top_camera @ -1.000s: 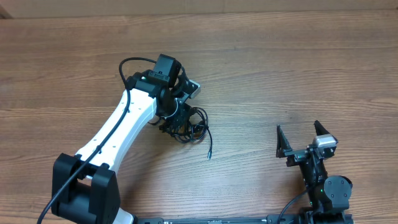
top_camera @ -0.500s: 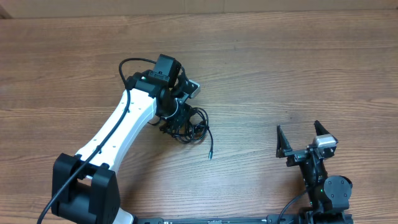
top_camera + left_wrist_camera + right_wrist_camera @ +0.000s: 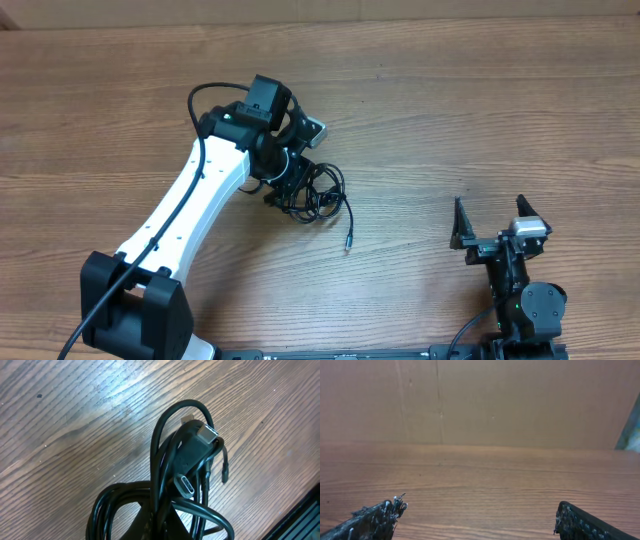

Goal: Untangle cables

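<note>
The cables [image 3: 318, 190] are a bunch of thin black loops left of the table's middle, with one loose silver-tipped end [image 3: 349, 244] trailing to the lower right. My left gripper [image 3: 289, 186] is shut on the bunch from its left side. In the left wrist view the cables [image 3: 165, 460] loop up from my left gripper [image 3: 157, 530], and a black plug with a silver tip [image 3: 206, 432] lies on top. My right gripper [image 3: 489, 205] stands open at the lower right, far from the cables. In its own view the right gripper [image 3: 479, 510] has only bare wood between the fingers.
The wooden table [image 3: 480, 110] stretches all around. A brown cardboard wall [image 3: 480, 400] stands at its far edge. The left arm's own thick black cable [image 3: 205, 95] arcs over its white link.
My left gripper has shifted a little right with the bunch, and the loose end has slid right and slightly up. The right gripper has drifted slightly right.
</note>
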`<state>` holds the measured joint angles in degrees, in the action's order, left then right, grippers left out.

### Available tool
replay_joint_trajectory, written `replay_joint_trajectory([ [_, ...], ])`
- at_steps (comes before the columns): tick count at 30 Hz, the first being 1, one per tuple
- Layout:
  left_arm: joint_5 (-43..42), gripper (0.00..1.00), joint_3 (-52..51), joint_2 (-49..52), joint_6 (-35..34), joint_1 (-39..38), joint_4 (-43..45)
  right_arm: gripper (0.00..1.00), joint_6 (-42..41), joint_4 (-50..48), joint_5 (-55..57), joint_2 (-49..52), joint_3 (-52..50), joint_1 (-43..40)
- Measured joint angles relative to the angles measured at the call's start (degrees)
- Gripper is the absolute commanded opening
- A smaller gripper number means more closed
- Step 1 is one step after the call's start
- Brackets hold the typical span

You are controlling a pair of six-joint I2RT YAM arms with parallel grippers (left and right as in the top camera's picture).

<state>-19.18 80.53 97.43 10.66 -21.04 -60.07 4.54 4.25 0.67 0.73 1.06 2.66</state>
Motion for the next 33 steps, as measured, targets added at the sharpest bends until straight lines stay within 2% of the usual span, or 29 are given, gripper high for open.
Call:
replay_joint_trajectory([
  [4,-1.7,0.04,0.3,0.0,0.0,0.0,0.0,1.00,0.0,-4.2,-1.1,0.0,0.0,0.0],
  [11,-4.4,0.04,0.3,0.0,2.3,0.0,0.1,1.00,0.0,-12.0,-11.5,0.0,0.0,0.0],
  [19,-10.8,0.04,0.3,0.0,8.3,0.0,0.9,1.00,0.0,-4.6,-16.2,1.4,3.6,0.0],
  [24,-13.3,0.04,0.8,0.0,11.3,0.0,-0.5,1.00,0.0,-1.4,-17.4,8.7,12.1,0.0],
  [29,-13.9,0.04,2.0,0.0,13.3,0.0,-1.6,1.00,1.8,1.4,-21.6,21.3,21.4,0.0],
  [33,-14.7,0.04,3.8,0.0,14.0,0.2,-2.1,1.00,2.3,-0.7,-27.6,31.1,25.9,0.0],
])
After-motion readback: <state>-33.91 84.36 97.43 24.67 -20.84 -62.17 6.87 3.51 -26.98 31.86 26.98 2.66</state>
